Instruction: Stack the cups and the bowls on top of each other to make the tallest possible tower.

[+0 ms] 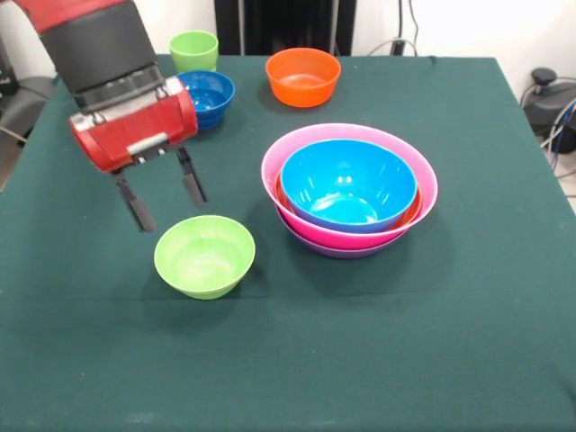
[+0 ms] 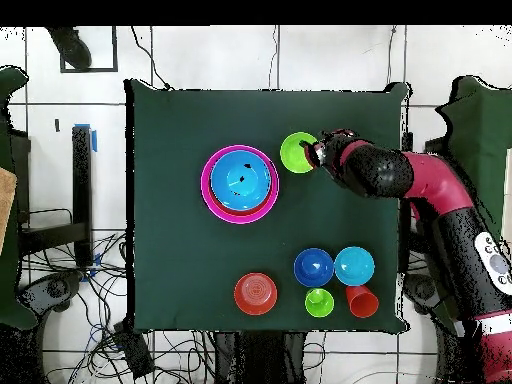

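Observation:
The tower [image 1: 349,236] [image 2: 240,183] stands right of centre: nested purple, pink and orange bowls with the big blue bowl [image 1: 348,183] on top. A small lime-green bowl [image 1: 204,256] [image 2: 296,152] sits upright on the cloth. My gripper [image 1: 170,211] [image 2: 312,155] hangs open and empty just behind it and a little to its left, fingers [image 1: 135,207] above the cloth. A small orange bowl [image 1: 303,76] [image 2: 256,293], a dark-blue bowl [image 1: 205,97] [image 2: 313,267] and the lime-green cup [image 1: 194,50] [image 2: 319,302] stand near the robot's side. The light-blue bowl [image 2: 354,266] and orange cup [image 2: 362,300] show only in the overhead view.
The green table cloth [image 1: 432,342] covers the whole table. My arm [image 1: 99,45] hides part of the far-left corner in the front view. Cables and chair parts lie off the table edges.

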